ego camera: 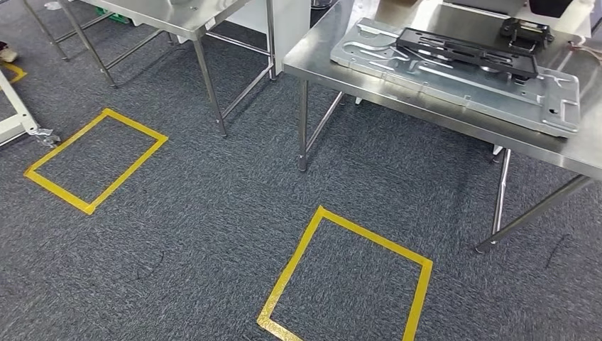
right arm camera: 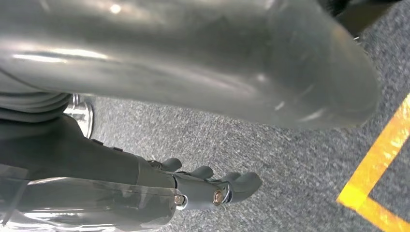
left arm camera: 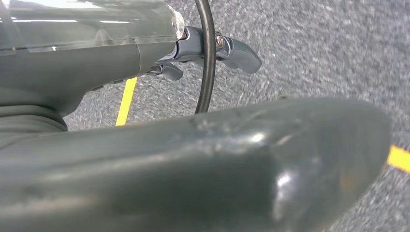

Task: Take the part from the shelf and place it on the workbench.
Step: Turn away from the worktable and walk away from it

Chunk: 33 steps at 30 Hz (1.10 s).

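The steel workbench (ego camera: 323, 53) stands at the upper right of the head view. A large silver stamped plate (ego camera: 454, 85) lies on it, with a long black frame part (ego camera: 465, 51) on top and a smaller black part (ego camera: 525, 32) behind that. My left hand (left arm camera: 212, 63) hangs over the grey carpet, its fingers (left arm camera: 239, 54) stretched out apart from the thick thumb (left arm camera: 217, 164), holding nothing. A black cable (left arm camera: 208, 58) crosses in front of it. My right hand (right arm camera: 208, 188) also hangs above the carpet, its fingers (right arm camera: 241, 183) loosely extended and empty.
Two yellow tape squares mark the carpet, one at the left (ego camera: 96, 160) and one near the front (ego camera: 348, 280). A second steel table (ego camera: 177, 21) stands at the back left. A white frame leg (ego camera: 18, 114) shows at the left edge. The workbench legs (ego camera: 303, 128) reach the floor.
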Each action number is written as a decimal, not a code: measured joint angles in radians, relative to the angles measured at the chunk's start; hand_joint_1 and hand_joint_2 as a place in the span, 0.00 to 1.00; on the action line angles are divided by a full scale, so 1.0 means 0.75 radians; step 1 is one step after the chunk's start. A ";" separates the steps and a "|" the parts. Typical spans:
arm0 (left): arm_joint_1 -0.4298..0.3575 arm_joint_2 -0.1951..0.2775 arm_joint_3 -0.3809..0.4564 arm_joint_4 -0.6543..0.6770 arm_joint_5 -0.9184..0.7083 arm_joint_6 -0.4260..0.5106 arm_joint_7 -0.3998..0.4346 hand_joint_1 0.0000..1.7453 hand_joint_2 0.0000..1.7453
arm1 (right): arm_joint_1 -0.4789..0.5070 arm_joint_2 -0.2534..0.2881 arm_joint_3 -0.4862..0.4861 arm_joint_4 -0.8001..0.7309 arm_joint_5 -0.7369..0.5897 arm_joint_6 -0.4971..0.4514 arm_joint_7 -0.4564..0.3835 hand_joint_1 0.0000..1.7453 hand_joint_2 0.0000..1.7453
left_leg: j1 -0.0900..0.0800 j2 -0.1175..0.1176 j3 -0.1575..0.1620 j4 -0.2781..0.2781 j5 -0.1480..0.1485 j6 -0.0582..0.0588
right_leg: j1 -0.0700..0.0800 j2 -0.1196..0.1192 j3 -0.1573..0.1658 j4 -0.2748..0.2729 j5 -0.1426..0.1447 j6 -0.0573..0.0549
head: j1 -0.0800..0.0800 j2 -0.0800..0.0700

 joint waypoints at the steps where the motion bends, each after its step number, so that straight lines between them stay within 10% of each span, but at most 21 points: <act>1: 0.000 0.000 0.000 0.000 0.000 0.000 0.000 0.00 0.00 | 0.001 -0.001 0.000 0.000 0.002 0.000 0.001 0.00 0.00 | 0.000 -0.017 -0.002 0.002 0.001 0.000 | -0.002 0.004 -0.025 0.049 -0.007 0.002 | 0.000 0.000; 6: 0.001 -0.001 0.000 0.000 -0.001 0.000 0.000 0.00 0.00 | 0.005 -0.003 0.001 0.001 0.007 0.009 0.002 0.00 0.00 | -0.001 -0.104 -0.010 0.026 -0.005 -0.019 | -0.016 0.087 0.100 -0.238 0.171 -0.003 | 0.000 0.000; 10: 0.004 -0.001 0.001 0.000 -0.002 -0.002 0.000 0.00 0.00 | -0.001 -0.004 0.003 0.001 0.008 0.018 0.009 0.00 0.00 | 0.004 -0.145 -0.032 0.032 0.000 -0.055 | -0.014 0.078 0.118 -0.292 0.182 -0.027 | 0.000 0.000; 14: 0.002 -0.002 0.001 0.000 -0.006 -0.004 0.001 0.00 0.00 | 0.003 -0.004 0.005 0.001 0.011 0.022 0.015 0.00 0.00 | 0.006 -0.027 -0.128 0.239 -0.123 -0.080 | -0.012 0.007 0.124 -0.307 0.188 -0.059 | 0.000 0.000; 17: 0.003 -0.001 0.001 0.000 -0.007 -0.005 0.001 0.00 0.00 | 0.005 -0.004 0.005 0.002 0.013 0.023 0.021 0.00 0.00 | 0.012 -0.002 -0.196 0.399 -0.173 -0.091 | -0.007 -0.051 0.123 -0.306 0.184 -0.062 | 0.000 0.000; 22: 0.001 0.002 0.001 0.000 -0.010 -0.007 0.002 0.00 0.00 | 0.002 -0.004 0.007 0.003 0.017 0.035 0.031 0.00 0.00 | 0.000 0.093 -0.006 0.045 -0.027 -0.066 | 0.000 -0.126 0.141 -0.305 0.172 -0.042 | 0.000 0.000; 25: 0.005 0.005 0.002 0.000 -0.011 -0.009 0.003 0.00 0.00 | -0.005 -0.004 0.008 0.003 0.017 0.039 0.032 0.00 0.00 | -0.004 0.070 0.000 0.019 -0.020 -0.043 | 0.002 -0.153 0.152 -0.308 0.166 -0.020 | 0.000 0.000; 27: 0.008 0.006 0.003 0.000 -0.011 -0.009 0.004 0.00 0.00 | -0.007 -0.004 0.009 0.003 0.018 0.039 0.033 0.00 0.00 | 0.003 0.042 0.007 0.003 -0.007 -0.026 | -0.002 -0.105 0.143 -0.273 0.134 -0.005 | 0.000 0.000; 31: 0.001 0.006 0.004 -0.001 -0.011 -0.009 0.005 0.00 0.00 | -0.001 -0.005 0.009 0.004 0.019 0.039 0.033 0.00 0.00 | 0.004 -0.017 0.001 -0.003 0.006 -0.009 | -0.007 0.005 -0.009 0.030 -0.009 0.005 | 0.001 0.000; 33: 0.002 0.006 0.004 -0.001 -0.011 -0.009 0.005 0.00 0.00 | 0.000 -0.005 0.009 0.004 0.019 0.039 0.033 0.00 0.00 | 0.003 -0.055 0.002 0.000 0.006 -0.010 | -0.007 0.010 -0.023 0.038 0.032 0.005 | 0.001 0.000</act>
